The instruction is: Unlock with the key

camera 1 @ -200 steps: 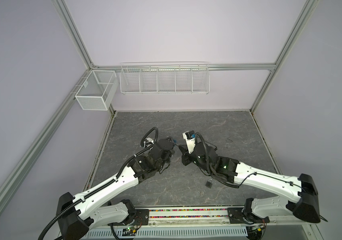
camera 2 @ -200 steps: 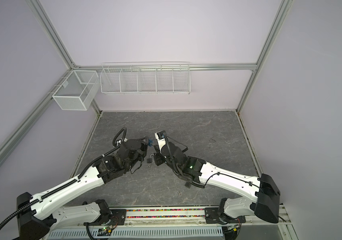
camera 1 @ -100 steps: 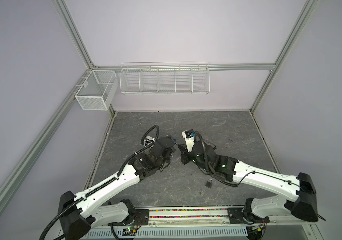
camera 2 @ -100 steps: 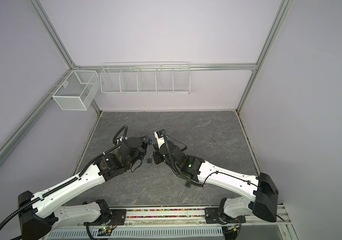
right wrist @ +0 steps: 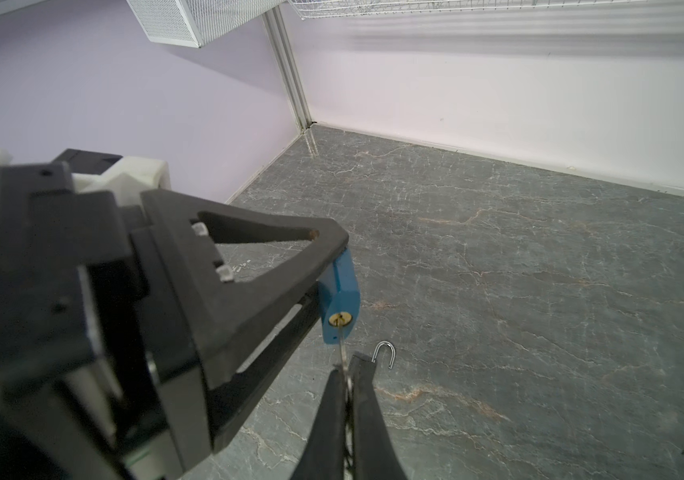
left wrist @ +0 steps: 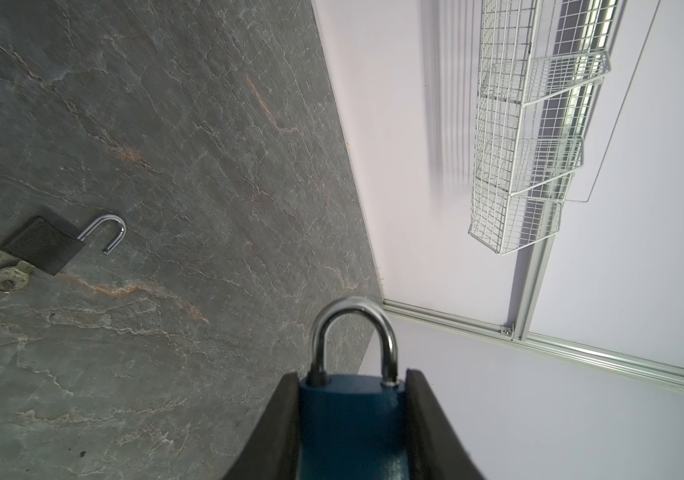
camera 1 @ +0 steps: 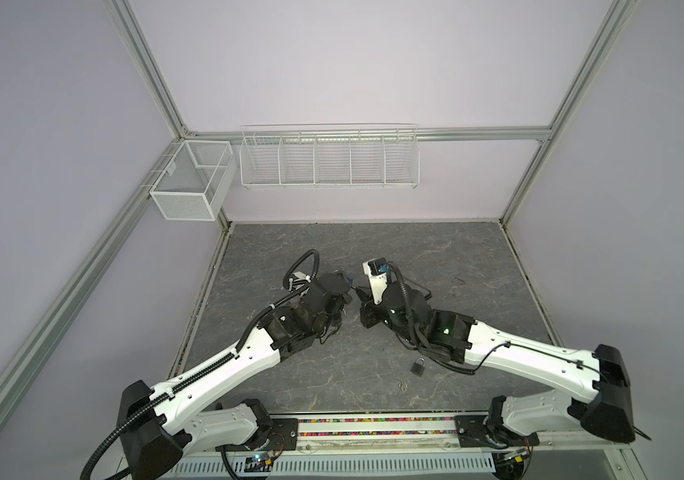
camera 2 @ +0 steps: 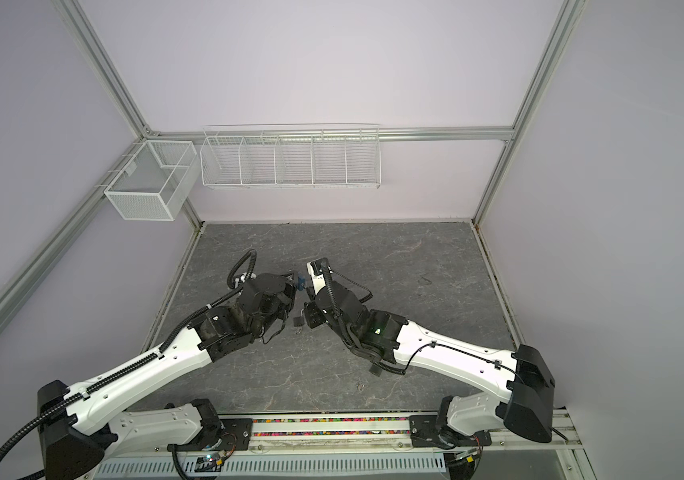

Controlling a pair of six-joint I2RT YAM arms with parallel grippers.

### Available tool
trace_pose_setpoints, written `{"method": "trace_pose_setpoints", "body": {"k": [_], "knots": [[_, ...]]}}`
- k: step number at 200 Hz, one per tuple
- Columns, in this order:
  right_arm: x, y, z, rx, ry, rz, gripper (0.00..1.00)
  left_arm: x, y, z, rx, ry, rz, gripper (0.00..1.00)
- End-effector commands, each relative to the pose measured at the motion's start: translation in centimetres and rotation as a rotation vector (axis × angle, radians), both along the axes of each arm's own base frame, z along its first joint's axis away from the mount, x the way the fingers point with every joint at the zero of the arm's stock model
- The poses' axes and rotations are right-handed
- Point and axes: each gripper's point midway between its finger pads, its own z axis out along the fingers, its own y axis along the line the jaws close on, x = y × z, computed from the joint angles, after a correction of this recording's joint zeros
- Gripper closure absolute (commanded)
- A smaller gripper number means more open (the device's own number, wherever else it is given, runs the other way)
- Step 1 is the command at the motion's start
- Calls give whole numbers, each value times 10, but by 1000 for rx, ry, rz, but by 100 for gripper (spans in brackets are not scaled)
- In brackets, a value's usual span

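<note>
A blue padlock (left wrist: 352, 424) with a steel shackle (left wrist: 352, 332) sits between the fingers of my left gripper (left wrist: 352, 376), which is shut on its body and holds it above the floor. From the right wrist view, the same blue padlock (right wrist: 342, 291) shows its brass keyhole (right wrist: 340, 319). My right gripper (right wrist: 348, 365) is shut on a thin key (right wrist: 342, 345), whose tip meets that keyhole. In both top views the two grippers meet mid-floor, left gripper (camera 1: 346, 286) beside right gripper (camera 1: 358, 291); the padlock (camera 2: 301, 282) shows as a small blue spot.
An open black padlock (left wrist: 43, 245) with a key and ring (left wrist: 9, 280) lies on the grey stone floor; its shackle (right wrist: 386, 353) shows just past my right fingers. A shut black padlock (camera 1: 418, 366) and a small ring (camera 1: 403, 384) lie nearer the front. Wire baskets (camera 1: 327, 158) hang on the back wall.
Both wrists have drifted slightly toward the back wall together. Both grips look unchanged.
</note>
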Motion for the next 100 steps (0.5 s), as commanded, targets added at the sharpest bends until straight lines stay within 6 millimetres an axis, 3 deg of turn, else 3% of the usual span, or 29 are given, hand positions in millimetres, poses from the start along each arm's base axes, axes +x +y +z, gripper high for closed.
{"method": "trace_pose_setpoints", "body": {"k": [1, 42, 100], "knots": [[-2, 17, 19, 76, -58, 41, 93, -10, -26, 25, -126, -17, -103, 100], [-19, 23, 23, 114, -80, 82, 94, -10, -18, 25, -173, -20, -58, 100], [-27, 33, 21, 83, -131, 99, 94, -9, -17, 25, -179, -13, -42, 100]]}}
